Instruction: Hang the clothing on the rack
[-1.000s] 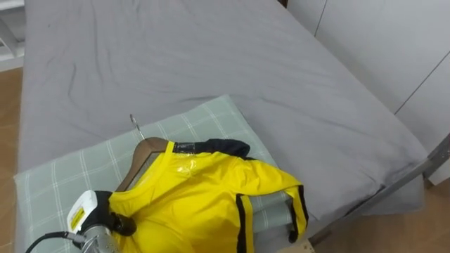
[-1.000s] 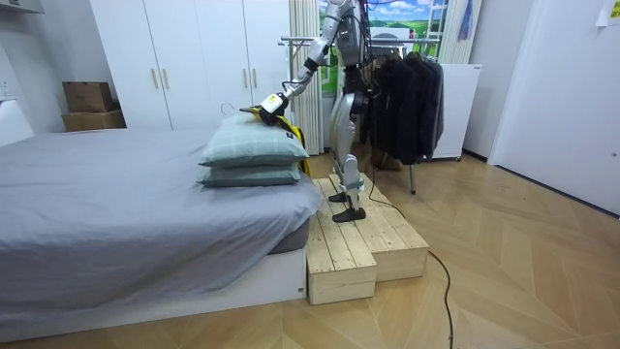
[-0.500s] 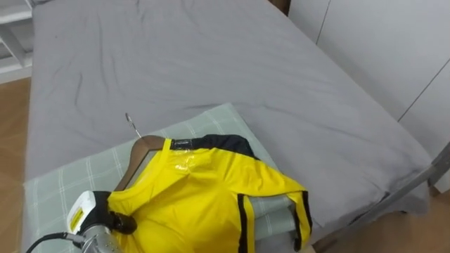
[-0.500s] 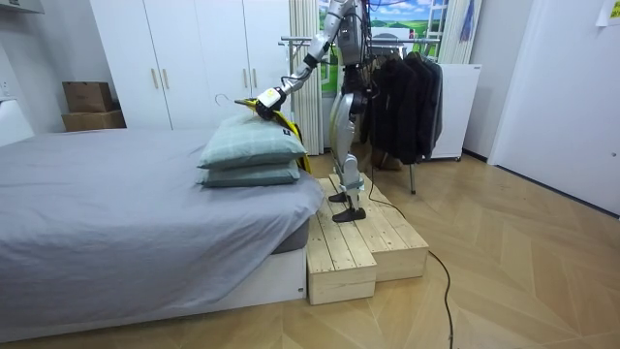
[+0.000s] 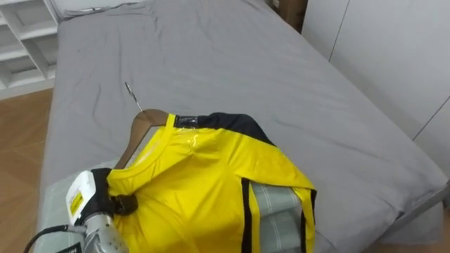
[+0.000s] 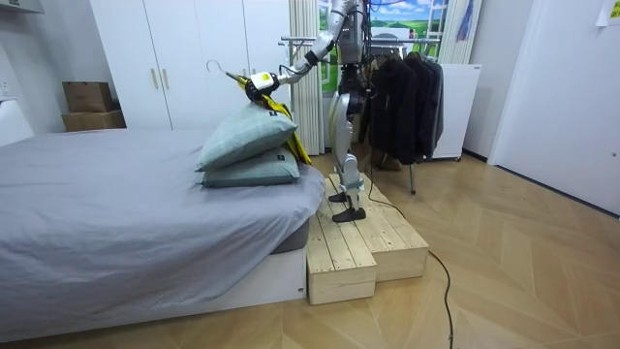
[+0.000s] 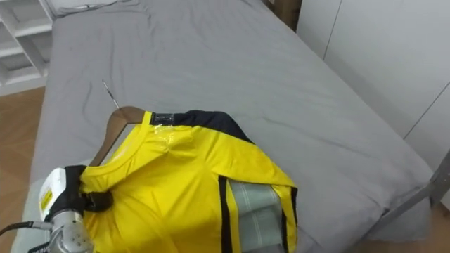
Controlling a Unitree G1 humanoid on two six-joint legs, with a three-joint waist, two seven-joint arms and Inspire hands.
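Yellow shirt (image 5: 204, 190) with black trim sits on a wooden hanger (image 5: 144, 133), up over the grey bed (image 5: 281, 84). At the shirt's 7 o'clock, the left hand (image 5: 105, 197) pinches its shoulder tight. The metal hook (image 5: 132, 95) points to 11 o'clock. A green checked pillow (image 5: 271, 211) peeks out at 5 o'clock.

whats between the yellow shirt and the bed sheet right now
Two stacked green pillows, the upper one tilted, sit on the gray bed under the yellow shirt; the room view shows this best.
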